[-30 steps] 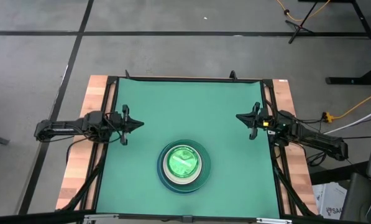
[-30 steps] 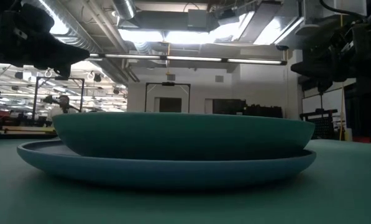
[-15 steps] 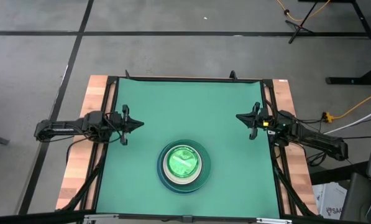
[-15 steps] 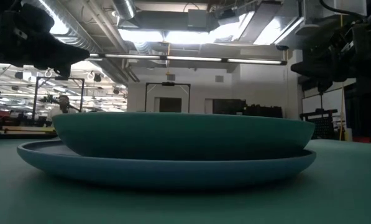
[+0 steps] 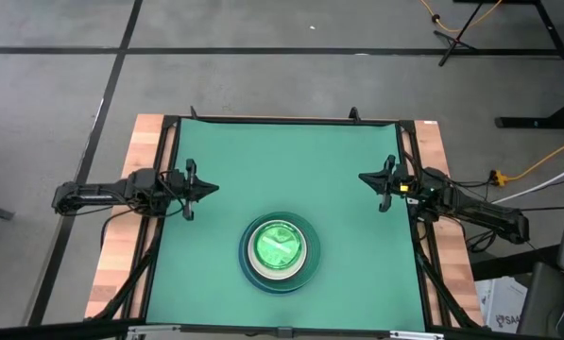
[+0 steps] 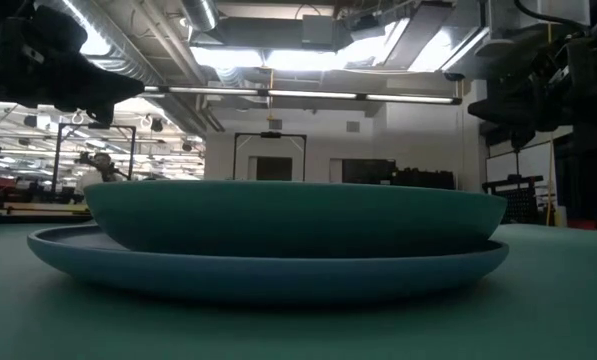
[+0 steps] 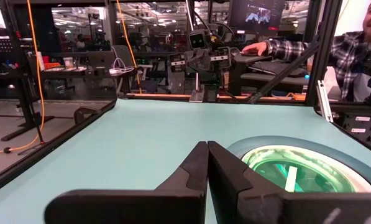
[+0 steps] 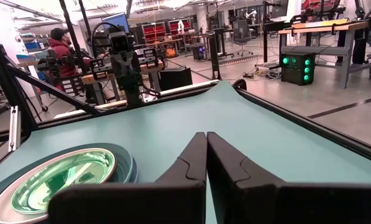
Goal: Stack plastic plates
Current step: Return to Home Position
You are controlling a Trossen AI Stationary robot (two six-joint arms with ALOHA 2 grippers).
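- Gathered into one pile at 6 o'clock on the green mat (image 5: 282, 156): the plastic plates (image 5: 280, 251), with no other plate seen apart from it.
- On top, a green translucent plate (image 5: 280, 246); around it, the thin rim of a white plate (image 5: 252, 249).
- Below, seen from table height: a teal-green plate (image 6: 298, 215) nested in a wider light-blue plate (image 6: 278, 272), which rests on the mat.
- Impossible to count what lies between the green top and the white rim; any black or other small plates are hidden if present.
- At 9 o'clock, over the mat's edge and well apart from the pile: left gripper (image 5: 211, 188), fingers pressed flat together, gripping nothing.
- At 3 o'clock, likewise well apart from the pile: right gripper (image 5: 362, 178), fingers closed against each other, empty.
- Judged from this layout: stacking done, large plates at the bottom and small at the top, both arms out at their own sides in what looks like a resting pose.
- Left to do, at most: settling the arms fully home; no further handling of plates called for, as far as can be seen.
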